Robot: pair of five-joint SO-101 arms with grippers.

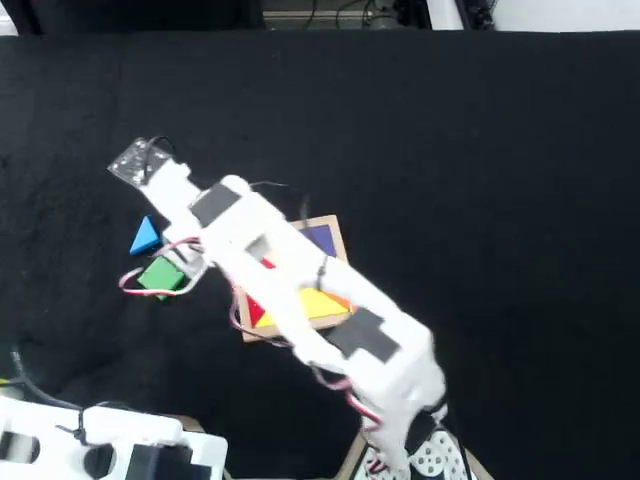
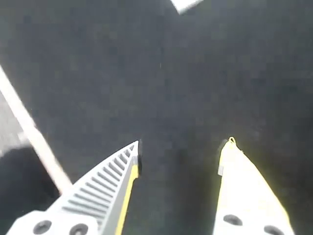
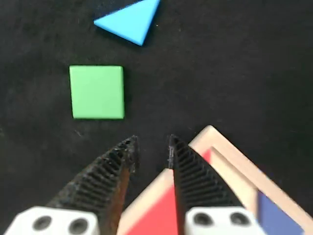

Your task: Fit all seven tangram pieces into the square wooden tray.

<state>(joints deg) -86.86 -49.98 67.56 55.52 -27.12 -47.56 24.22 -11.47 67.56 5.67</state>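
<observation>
Right claw a bit spread, empty.
Its arm hides most of the tray; green square at claw's nine o'clock.

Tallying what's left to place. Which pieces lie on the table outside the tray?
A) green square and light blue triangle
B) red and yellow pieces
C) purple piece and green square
A: the green square and light blue triangle lie on the black cloth beside the wooden tray.

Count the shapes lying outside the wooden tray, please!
2: the blue triangle and the green square, apart on the black table beside the tray. The arm may hide more.
</observation>
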